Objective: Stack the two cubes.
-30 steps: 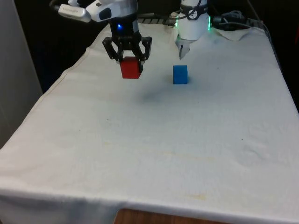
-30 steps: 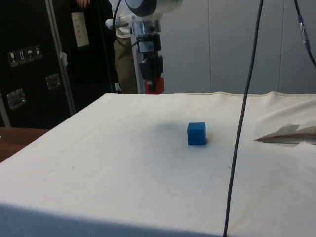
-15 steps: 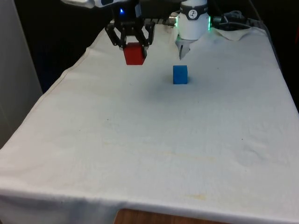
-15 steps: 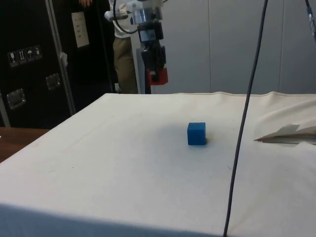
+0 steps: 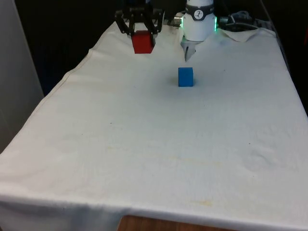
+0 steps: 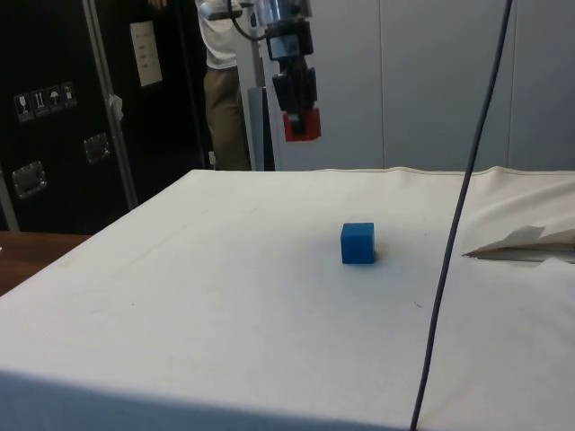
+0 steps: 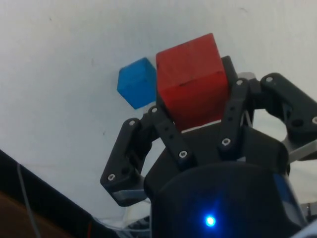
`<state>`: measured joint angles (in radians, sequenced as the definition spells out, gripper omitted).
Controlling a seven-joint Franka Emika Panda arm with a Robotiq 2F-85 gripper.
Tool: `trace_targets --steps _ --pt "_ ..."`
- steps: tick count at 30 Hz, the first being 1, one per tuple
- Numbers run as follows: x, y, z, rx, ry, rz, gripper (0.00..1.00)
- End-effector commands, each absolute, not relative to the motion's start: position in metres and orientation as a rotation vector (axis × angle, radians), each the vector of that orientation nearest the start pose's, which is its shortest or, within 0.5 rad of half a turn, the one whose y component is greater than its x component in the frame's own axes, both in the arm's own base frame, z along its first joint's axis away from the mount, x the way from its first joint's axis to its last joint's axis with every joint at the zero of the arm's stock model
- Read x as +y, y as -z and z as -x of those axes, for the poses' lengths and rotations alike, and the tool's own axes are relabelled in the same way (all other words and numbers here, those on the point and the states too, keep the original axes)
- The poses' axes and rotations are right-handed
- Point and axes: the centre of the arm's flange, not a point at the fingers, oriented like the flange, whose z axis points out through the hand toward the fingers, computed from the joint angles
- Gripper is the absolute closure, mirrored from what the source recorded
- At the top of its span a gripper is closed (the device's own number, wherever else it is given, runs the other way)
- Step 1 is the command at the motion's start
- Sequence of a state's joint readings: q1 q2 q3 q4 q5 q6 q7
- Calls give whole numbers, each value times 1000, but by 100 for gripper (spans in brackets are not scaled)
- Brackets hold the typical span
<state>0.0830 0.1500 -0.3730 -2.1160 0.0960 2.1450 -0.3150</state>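
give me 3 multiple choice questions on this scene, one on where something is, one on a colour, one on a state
1. Where is the small blue cube?
A. on the white tablecloth
B. on top of the red cube
C. on the floor

2. What colour is the cube in the black two-finger gripper?
A. green
B. yellow
C. red

3. What state is the red cube in?
A. lying on the cloth
B. held in the air
C. stacked on the blue cube

Answers:
1. A, the side view shows it resting alone on the cloth.
2. C, the fingers clamp a red block.
3. B, the side view shows it well above the table.
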Motion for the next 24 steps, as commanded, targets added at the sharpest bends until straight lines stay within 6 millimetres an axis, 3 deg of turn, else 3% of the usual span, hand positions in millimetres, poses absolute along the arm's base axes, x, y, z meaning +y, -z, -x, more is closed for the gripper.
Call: trace_targets --steps 1,11,24 --pt "-149 -343 -525 50 -156 3096 100" --pt "-139 -350 -507 47 -166 3123 100" --pt "-129 -339 -481 39 -154 3126 100"
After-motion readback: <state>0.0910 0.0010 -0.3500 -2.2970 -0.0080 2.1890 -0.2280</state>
